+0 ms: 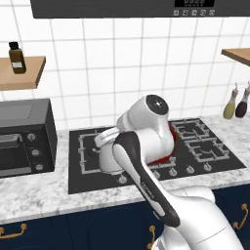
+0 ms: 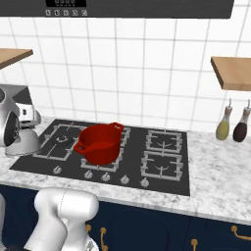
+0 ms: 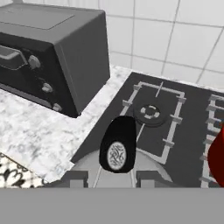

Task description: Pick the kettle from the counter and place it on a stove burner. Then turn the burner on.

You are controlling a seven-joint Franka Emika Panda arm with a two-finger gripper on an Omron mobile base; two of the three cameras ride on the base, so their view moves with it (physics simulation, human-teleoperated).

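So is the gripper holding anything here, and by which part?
No: the gripper holds nothing, it is over the kettle, by its black top handle, with the kettle at the cooktop's edge near the burner.

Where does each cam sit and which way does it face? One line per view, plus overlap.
Left base view: behind the arm's left, looking forward and down at the cooktop; white arm rises lower right.
Right base view: behind its right, same cooktop, red pot; arm at the left edge.
Hand view: on the hand, looking along the gripper over the kettle handle to the stove burner.
Shared: burner, toaster oven.
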